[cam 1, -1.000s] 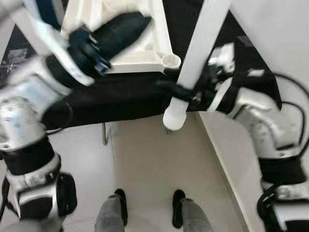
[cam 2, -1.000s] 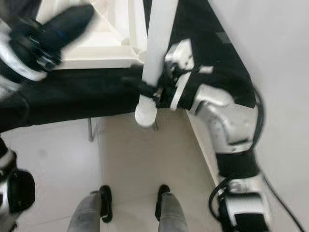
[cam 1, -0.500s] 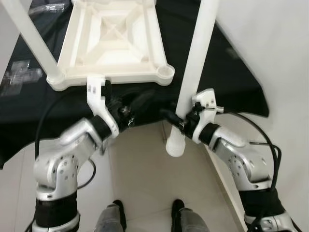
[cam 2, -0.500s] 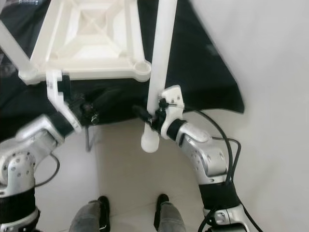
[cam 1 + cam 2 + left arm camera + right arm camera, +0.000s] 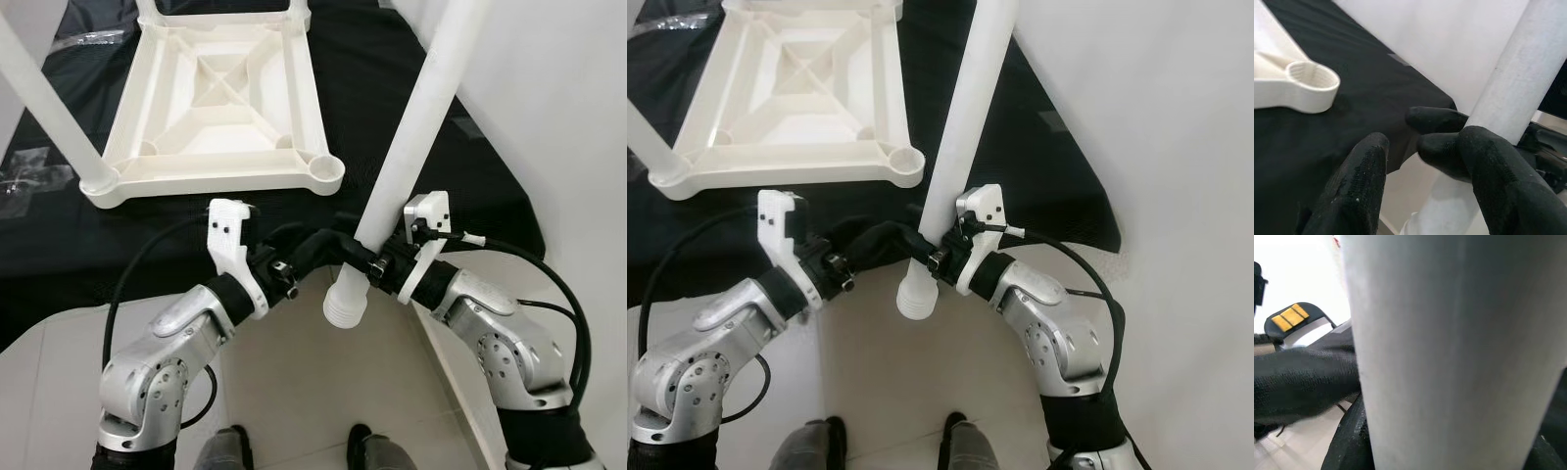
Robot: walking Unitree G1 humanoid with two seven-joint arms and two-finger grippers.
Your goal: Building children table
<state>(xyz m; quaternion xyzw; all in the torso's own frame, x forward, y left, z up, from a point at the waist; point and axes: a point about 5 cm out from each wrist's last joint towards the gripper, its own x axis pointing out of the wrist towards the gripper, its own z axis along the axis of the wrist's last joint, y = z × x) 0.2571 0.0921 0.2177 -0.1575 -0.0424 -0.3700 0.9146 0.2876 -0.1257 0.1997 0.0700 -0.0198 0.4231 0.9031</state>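
A long white table leg [image 5: 416, 137] slants up across the scene, its ribbed lower end hanging over the pale tiled floor [image 5: 294, 382] just off the edge of the black cloth [image 5: 176, 235], its upper end cut off by the frame. The right gripper [image 5: 370, 264] pinches this leg near its lower end, black fingers pressed to either side of the tube; in the right wrist view the leg [image 5: 1449, 357] is too close to make out more than its grey-white surface. The left gripper [image 5: 1420, 161] sits just beside the same leg with its two fingers [image 5: 1352, 196] spread, one of them next to the tube, though whether it touches is hard to tell. Farther back on the cloth lies one white tabletop [image 5: 216, 117], upside down, ribs showing; one round empty socket [image 5: 325, 168] marks its near corner. A second leg [image 5: 44, 103] stands fitted in the near left corner, its top cut off. Two dark shoes [image 5: 828, 431] show at the bottom edge.
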